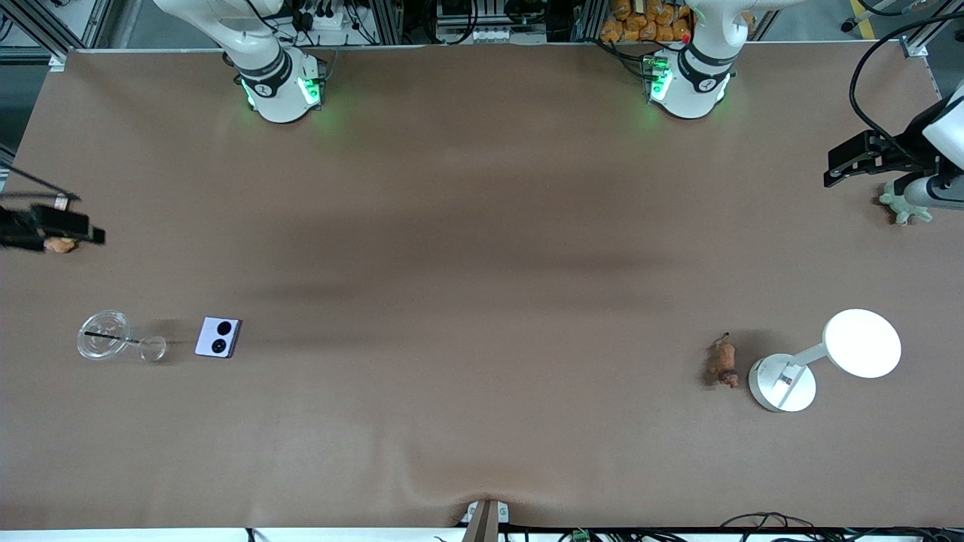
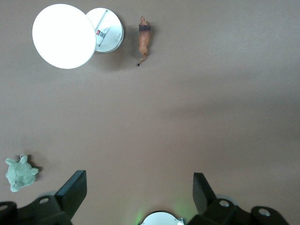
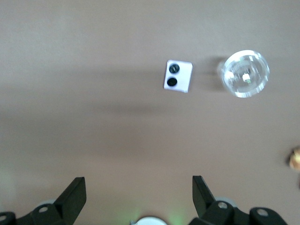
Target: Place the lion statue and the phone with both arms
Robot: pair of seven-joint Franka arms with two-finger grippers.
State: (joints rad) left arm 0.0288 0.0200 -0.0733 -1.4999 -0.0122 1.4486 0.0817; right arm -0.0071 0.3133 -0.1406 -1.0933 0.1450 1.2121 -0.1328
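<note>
The lion statue [image 1: 724, 361], small and brown, lies on the brown table beside a white lamp's base, toward the left arm's end. It also shows in the left wrist view [image 2: 144, 40]. The pale lavender phone [image 1: 218, 337] lies flat with its two black circles up, toward the right arm's end, and shows in the right wrist view [image 3: 178, 76]. My left gripper [image 1: 834, 172] is open and empty, up over the table's end near a green plush turtle [image 1: 901, 205]. My right gripper [image 1: 94, 235] is open and empty, up over a tan plush toy [image 1: 60, 245].
A white lamp [image 1: 861, 342] with a round base [image 1: 782, 382] stands next to the lion. A clear stemmed glass [image 1: 152, 348] stands beside the phone. The turtle [image 2: 19, 173] and the glass [image 3: 245, 73] show in the wrist views.
</note>
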